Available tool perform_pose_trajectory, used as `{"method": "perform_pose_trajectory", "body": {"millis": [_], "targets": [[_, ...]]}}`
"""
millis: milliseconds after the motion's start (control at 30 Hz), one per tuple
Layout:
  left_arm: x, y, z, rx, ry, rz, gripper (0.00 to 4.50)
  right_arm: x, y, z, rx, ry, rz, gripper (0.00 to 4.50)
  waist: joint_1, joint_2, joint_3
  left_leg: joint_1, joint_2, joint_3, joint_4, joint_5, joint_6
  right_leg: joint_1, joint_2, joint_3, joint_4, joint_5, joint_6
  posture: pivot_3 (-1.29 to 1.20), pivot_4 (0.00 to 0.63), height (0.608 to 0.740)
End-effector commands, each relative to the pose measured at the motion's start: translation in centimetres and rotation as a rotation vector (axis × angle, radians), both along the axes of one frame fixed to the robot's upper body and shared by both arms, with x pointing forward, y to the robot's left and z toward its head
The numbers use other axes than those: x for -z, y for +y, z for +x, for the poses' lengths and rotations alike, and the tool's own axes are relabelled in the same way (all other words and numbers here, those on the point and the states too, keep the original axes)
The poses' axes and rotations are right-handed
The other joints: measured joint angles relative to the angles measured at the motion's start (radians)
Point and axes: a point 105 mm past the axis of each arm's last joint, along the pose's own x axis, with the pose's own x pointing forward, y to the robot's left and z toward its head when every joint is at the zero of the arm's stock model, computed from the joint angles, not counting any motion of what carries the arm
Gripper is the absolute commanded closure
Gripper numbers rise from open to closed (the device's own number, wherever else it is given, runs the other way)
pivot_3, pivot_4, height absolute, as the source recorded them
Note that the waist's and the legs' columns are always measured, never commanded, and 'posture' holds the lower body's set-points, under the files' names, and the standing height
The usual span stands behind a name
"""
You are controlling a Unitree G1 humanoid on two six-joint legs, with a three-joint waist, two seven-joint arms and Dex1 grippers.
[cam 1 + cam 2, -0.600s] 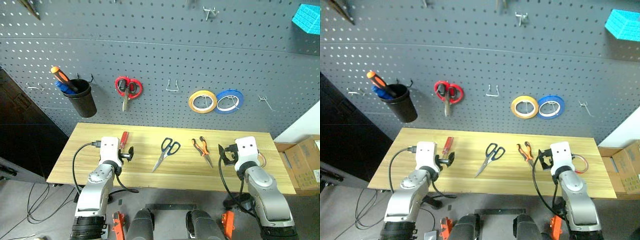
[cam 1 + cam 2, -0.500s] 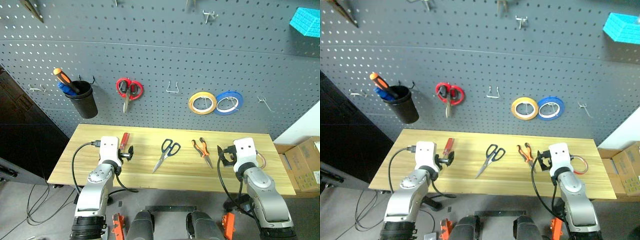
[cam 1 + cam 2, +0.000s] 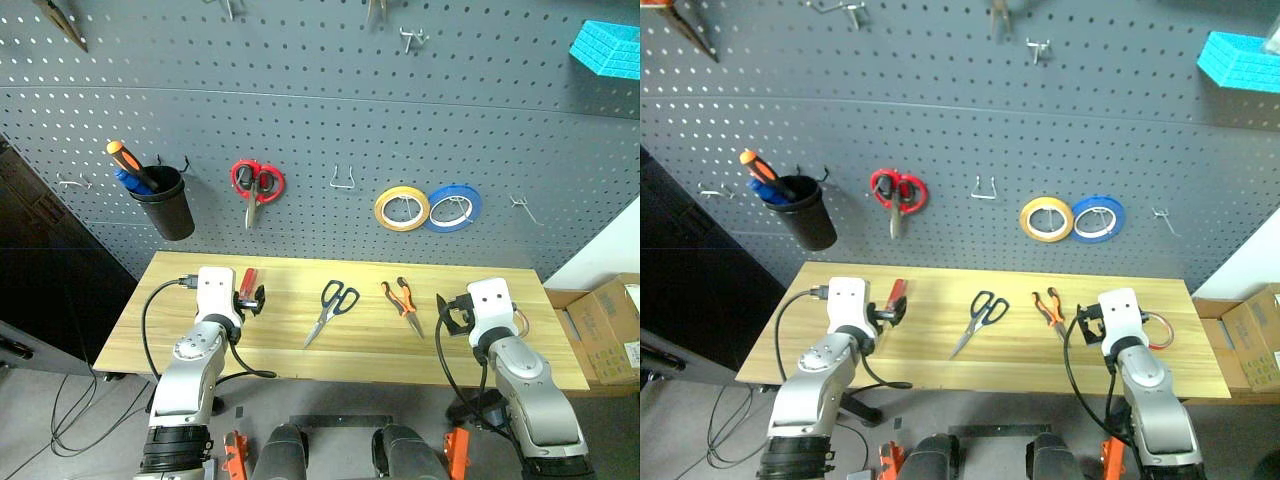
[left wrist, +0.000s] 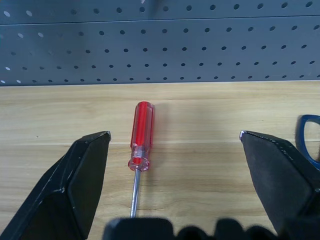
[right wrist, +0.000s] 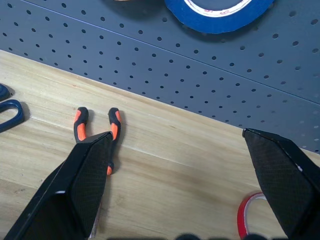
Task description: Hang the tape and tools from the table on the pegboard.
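On the light wood table (image 3: 360,345) lie a red-handled screwdriver (image 4: 141,135), dark-handled scissors (image 3: 335,303), orange-and-black pliers (image 3: 400,297) and a thin red ring of tape (image 3: 1160,330). My left gripper (image 4: 174,134) is open and low over the table, with the screwdriver's shaft running between its fingers and the handle just beyond them. My right gripper (image 5: 176,134) is open too. It hovers between the pliers (image 5: 95,125) and the tape (image 5: 248,217) and touches neither. The dark grey pegboard (image 3: 320,110) rises behind the table.
Hanging on the board are a black cup (image 3: 168,205) with an orange-and-black screwdriver, red-handled scissors (image 3: 257,182), a yellow roll (image 3: 402,208) and a blue roll (image 3: 455,205). Bare hooks (image 3: 343,178) sit between them, another (image 3: 520,207) at right. A cardboard box (image 3: 610,325) stands beyond the table's right end.
The view has shifted a little. My left gripper has edged forward so that its fingers now flank the screwdriver. The right gripper and the tools have stayed put.
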Motion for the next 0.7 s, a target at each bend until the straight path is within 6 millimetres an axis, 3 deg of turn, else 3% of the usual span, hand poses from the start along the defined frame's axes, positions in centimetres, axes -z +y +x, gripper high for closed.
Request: {"method": "perform_pose_trajectory", "body": {"millis": [33,100,200,333,433,500,567,700], "targets": [[-1.6,-0.5,0.7,0.023,-0.059,0.004,0.04,-1.4,0.1,0.1,-0.016,-0.053,-0.018,0.0,0.0,0.0,0.0,0.0,0.0,0.0,0.0,0.0,0.0,0.0,0.0,0.0,0.001,0.0,0.0,0.05,0.094,0.74],[-1.8,-0.7,0.9,0.036,-0.065,0.005,0.04,-1.4,0.1,0.1,-0.018,-0.052,-0.022,0.0,0.0,0.0,0.0,0.001,0.0,0.0,0.001,0.0,0.0,0.0,0.0,0.0,0.002,0.0,0.0,0.05,0.097,0.74],[-3.8,-2.2,2.5,0.086,-0.12,-0.019,0.04,-1.9,-0.4,0.2,-0.026,-0.042,-0.037,0.0,0.003,-0.001,0.001,0.001,0.0,0.0,0.002,0.0,0.0,0.0,0.0,0.0,0.004,0.0,0.0,0.05,0.114,0.74],[-6.5,-6.6,4.3,0.26,-0.148,-0.126,0.04,-2.2,-0.9,0.5,-0.072,0.001,-0.057,0.0,0.007,0.001,0.003,0.001,0.0,-0.001,0.01,0.0,0.0,0.0,0.0,0.0,0.011,-0.001,-0.001,0.04,0.135,0.74],[-7.4,-9.0,4.5,0.363,-0.139,-0.161,0.04,-2.2,-1.1,0.5,-0.097,0.031,-0.07,0.0,0.0,0.001,0.004,0.001,0.0,-0.001,0.015,0.0,0.0,0.002,0.0,0.0,0.011,-0.001,-0.001,0.03,0.15,0.74],[-8.4,-14.5,3.9,0.585,-0.091,-0.276,0.04,-1.1,-2.0,0.5,-0.127,0.129,-0.065,0.0,-0.005,0.001,0.011,0.001,0.0,0.0,0.015,0.0,0.0,0.003,0.0,0.001,0.011,-0.001,0.0,0.02,0.163,0.74],[-8.8,-18.3,2.7,0.746,-0.041,-0.341,0.04,-0.1,-2.6,0.3,-0.16,0.216,-0.049,0.0,-0.002,0.001,0.02,0.0,0.0,-0.001,0.017,0.0,0.0,0.003,0.0,0.0,0.011,-0.001,0.0,0.01,0.188,0.74],[-7.0,-22.0,0.4,0.917,0.069,-0.368,0.04,0.8,-3.4,0.5,-0.199,0.317,0.003,0.0,-0.011,0.004,0.037,0.0,-0.001,-0.001,0.018,0.0,0.0,0.004,0.0,0.001,0.01,-0.001,0.0,-0.01,0.216,0.74]]}}
